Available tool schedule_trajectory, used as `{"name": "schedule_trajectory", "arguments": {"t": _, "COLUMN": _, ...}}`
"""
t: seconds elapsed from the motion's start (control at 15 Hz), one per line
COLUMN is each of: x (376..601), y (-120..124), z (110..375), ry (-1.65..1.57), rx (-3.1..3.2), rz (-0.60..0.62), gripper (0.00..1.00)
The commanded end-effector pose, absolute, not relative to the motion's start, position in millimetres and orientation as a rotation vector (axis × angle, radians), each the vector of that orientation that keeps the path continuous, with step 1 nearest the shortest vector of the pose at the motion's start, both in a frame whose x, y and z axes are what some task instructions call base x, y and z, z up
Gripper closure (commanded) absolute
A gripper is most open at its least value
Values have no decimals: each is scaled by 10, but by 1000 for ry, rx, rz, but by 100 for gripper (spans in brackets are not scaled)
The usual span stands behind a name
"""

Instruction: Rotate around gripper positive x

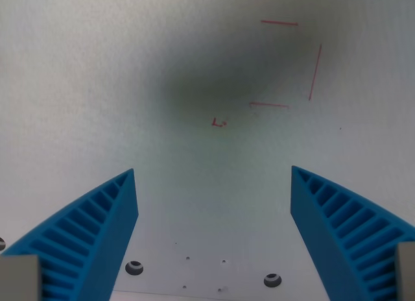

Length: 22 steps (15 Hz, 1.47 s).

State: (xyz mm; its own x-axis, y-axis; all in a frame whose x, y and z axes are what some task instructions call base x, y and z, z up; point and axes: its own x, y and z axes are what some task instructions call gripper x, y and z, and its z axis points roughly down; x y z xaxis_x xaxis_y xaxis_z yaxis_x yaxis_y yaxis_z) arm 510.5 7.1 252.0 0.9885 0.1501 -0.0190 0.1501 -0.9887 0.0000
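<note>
Claw (214,174) spread wide, nothing between its blue fingers (97,229); I see it over a white table (78,87) with red lines (314,71).

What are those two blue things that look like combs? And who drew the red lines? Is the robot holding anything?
You are looking through a camera fixed on a robot arm's wrist, pointing down past its grabbing part, called the end effector. The two blue ribbed pieces are its fingers, one on each side. They stand wide apart, and nothing is between them, so the robot holds nothing. Below is a pale white surface. On it are thin red lines that outline part of a square, and a tiny red mark near the middle. I cannot tell who drew them. The dark smudge is a shadow. The small round dark spots near the bottom look like holes or screws.
</note>
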Motion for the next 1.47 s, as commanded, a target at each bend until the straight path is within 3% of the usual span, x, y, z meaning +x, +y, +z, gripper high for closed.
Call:
{"name": "schedule_trajectory", "arguments": {"t": 0.07, "x": 5108, "y": 70, "z": 2542, "ry": 237, "rx": 3143, "rz": -24, "gripper": 0}}
{"name": "schedule_trajectory", "arguments": {"t": 1.47, "x": 5108, "y": 70, "z": 2542, "ry": 252, "rx": 3386, "rz": -57, "gripper": 0}}
